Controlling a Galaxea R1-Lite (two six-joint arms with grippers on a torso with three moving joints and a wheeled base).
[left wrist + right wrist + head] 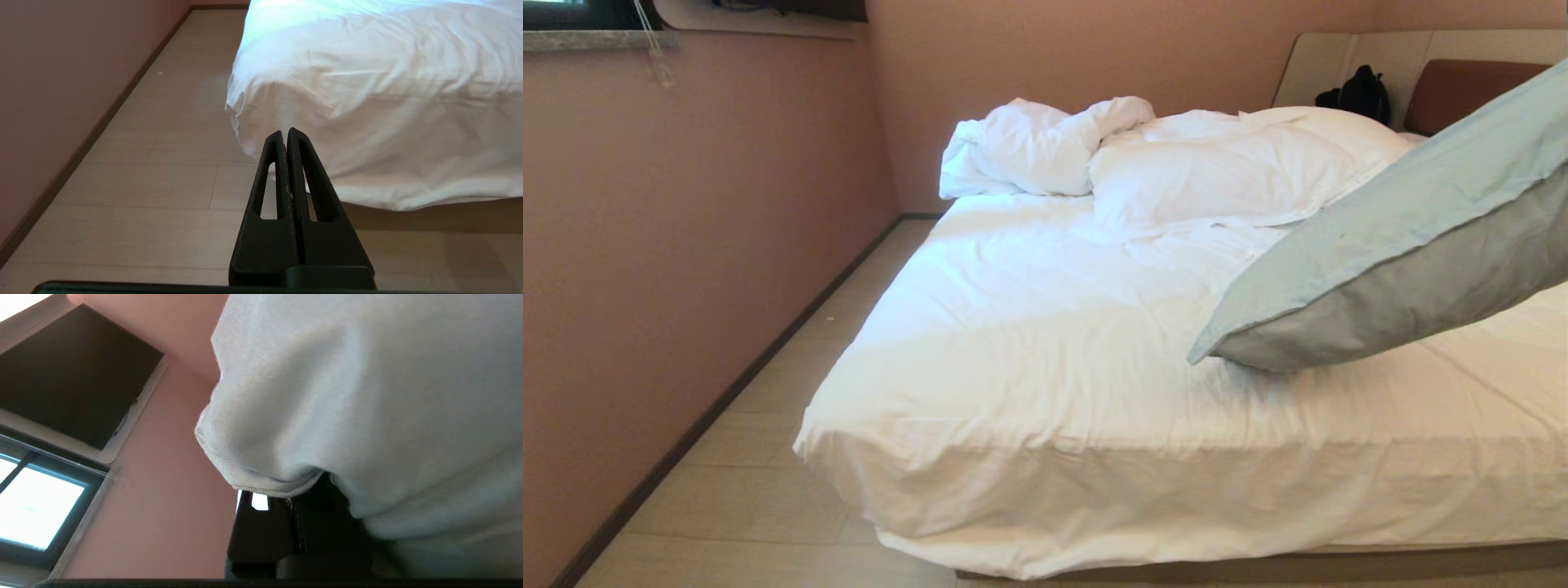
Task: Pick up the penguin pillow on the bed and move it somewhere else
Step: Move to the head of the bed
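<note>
Head view: the penguin pillow [1405,245] hangs tilted at frame right, its low corner touching or just above the bed [1045,351]; lifted, not yet placed.

Left wrist view: left gripper [284,134] clenched empty, beside the mattress corner.

Right wrist view: right gripper [298,498], angled upward, pinches the pillow's edge at lower centre.

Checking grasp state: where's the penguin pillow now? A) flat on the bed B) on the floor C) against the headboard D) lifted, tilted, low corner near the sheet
D: the penguin pillow hangs tilted over the bed, pinched by the shut right gripper.
</note>
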